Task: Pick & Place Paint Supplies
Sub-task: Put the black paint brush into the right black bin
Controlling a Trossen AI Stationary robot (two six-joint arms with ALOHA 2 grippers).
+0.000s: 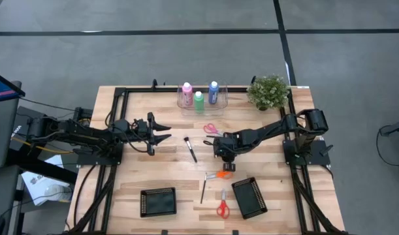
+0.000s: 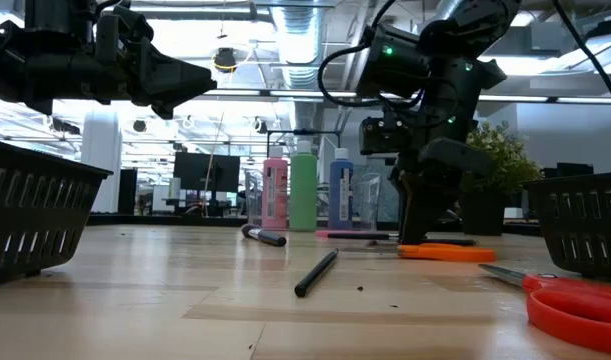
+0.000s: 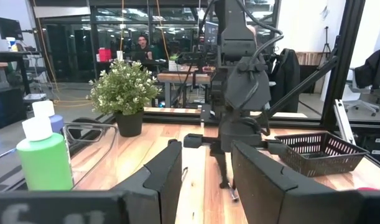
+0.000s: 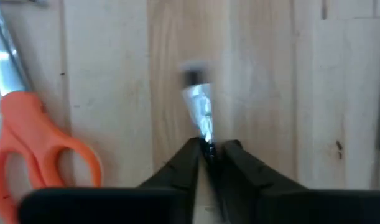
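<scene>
Pink [image 1: 186,92], green [image 1: 198,99] and blue [image 1: 213,91] paint bottles with white caps stand in a clear holder at the table's far edge. One dark brush [image 1: 190,149] lies mid-table and another [image 1: 203,189] lies nearer the near edge. My right gripper [image 1: 224,151] points down to the right of them both, shut on a third brush [image 4: 199,109] with a silver ferrule. My left gripper [image 1: 163,130] hovers open above the table's left half, clear of everything; it faces the right arm in the left wrist view [image 3: 205,180]. My right gripper pinches the brush between its two fingers [image 4: 186,158], just behind the silver ferrule [image 4: 205,134]. It comes from above, pointing down. The brush lies about flat between the fingers, its dark tip [image 4: 193,76] pointing away from them; whether the tip touches the wood cannot be told.
Orange scissors [image 1: 219,175] lie just near of the right gripper, pink scissors [image 1: 211,128] just beyond it, red scissors [image 1: 222,203] by the near edge. Two black baskets [image 1: 158,201] [image 1: 250,197] sit near the near edge. A potted plant [image 1: 268,91] stands at the far right.
</scene>
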